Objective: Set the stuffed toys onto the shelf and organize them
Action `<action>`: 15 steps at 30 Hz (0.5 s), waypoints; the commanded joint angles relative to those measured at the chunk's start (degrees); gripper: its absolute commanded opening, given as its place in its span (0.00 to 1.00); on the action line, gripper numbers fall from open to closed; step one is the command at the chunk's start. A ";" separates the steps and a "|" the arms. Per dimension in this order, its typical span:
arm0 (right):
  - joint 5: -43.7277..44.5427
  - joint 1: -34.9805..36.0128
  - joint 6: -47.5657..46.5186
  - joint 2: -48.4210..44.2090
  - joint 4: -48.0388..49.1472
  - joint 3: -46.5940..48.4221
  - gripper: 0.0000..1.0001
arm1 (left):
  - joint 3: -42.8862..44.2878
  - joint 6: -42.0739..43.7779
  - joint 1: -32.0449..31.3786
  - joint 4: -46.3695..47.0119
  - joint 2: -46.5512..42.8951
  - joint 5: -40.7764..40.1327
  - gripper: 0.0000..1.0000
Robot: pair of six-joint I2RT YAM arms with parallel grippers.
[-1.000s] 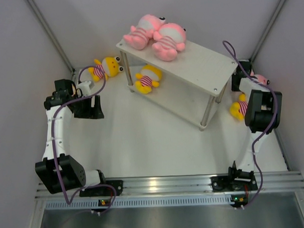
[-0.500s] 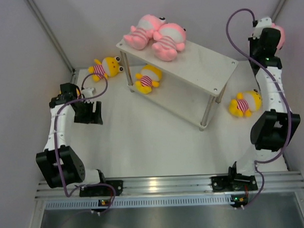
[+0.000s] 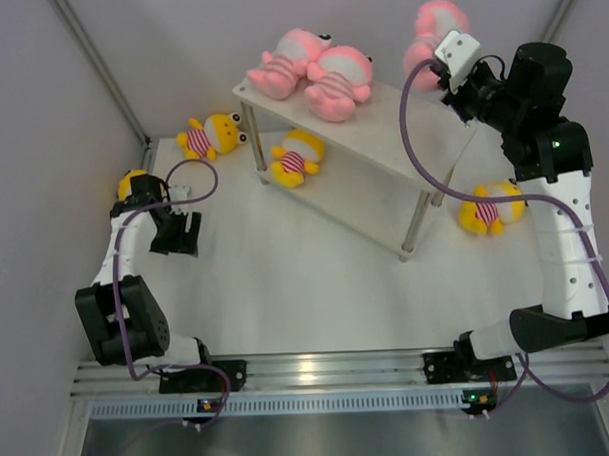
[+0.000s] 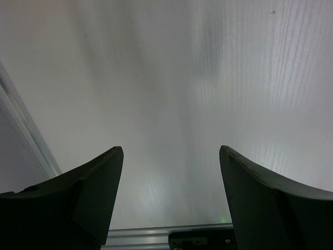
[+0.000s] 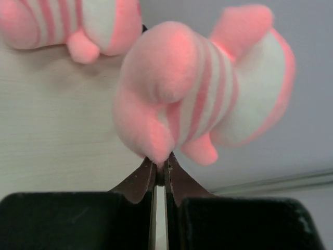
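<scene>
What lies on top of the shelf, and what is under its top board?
Two pink toys lie on the shelf top, at its left end. Under the board a yellow toy pokes out; the rest below is covered.

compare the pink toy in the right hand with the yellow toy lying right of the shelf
Colour: the pink toy has a pink body, the yellow toy a yellow one.
Support: the pink toy hangs pinched in the shut right hand, lifted above the top of the shelf; the yellow toy lies on the table beside the shelf, untouched.
Both wear pink-and-white striped shirts and look alike in size.
</scene>
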 commanded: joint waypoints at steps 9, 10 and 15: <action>7.71 12.36 -1.45 1.54 -18.07 5.59 0.00 | -0.27 0.96 0.27 2.64 -2.47 -0.92 0.80; 12.25 12.89 0.48 1.54 -17.02 5.76 0.00 | -0.35 0.88 0.36 2.56 -2.47 -0.93 0.81; 25.92 13.42 12.00 -2.92 -7.18 2.88 0.00 | -0.44 1.31 0.36 2.56 -2.65 -0.75 0.81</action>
